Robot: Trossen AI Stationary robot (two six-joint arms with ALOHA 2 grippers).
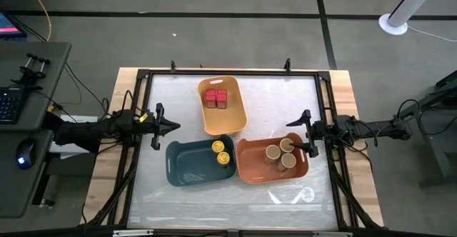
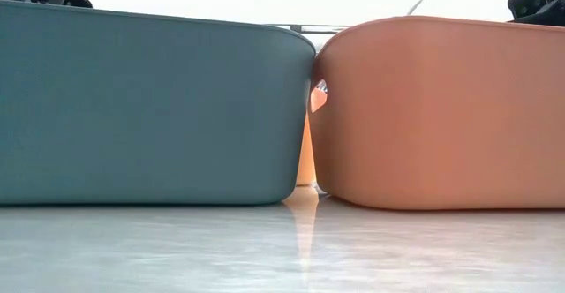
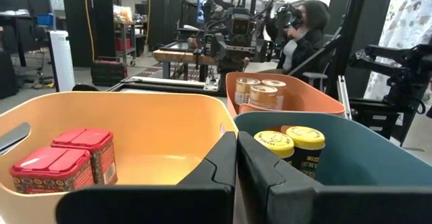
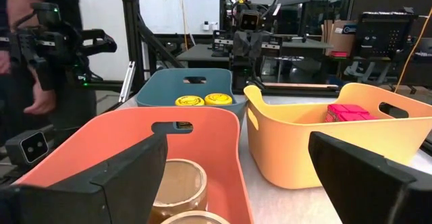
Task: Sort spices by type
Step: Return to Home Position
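Spices sit sorted: two red tins (image 1: 212,98) in the yellow bin (image 1: 228,123), two yellow-lidded jars (image 1: 218,146) in the teal bin (image 1: 189,167), and three tan-lidded jars (image 1: 273,151) in the orange bin (image 1: 253,167). The left gripper (image 1: 173,126) hangs over the table (image 1: 178,94) left of the bins, its fingers pressed together on nothing. The right gripper (image 1: 298,131) hangs beside the orange bin, fingers spread wide apart.

A teal bin (image 2: 150,108) fills the left and an orange bin (image 2: 441,108) the right, their walls meeting near the rims; through the narrow gap below, a sliver of yellow bin (image 2: 305,156) shows, reflected on the glossy pale table (image 2: 265,253)
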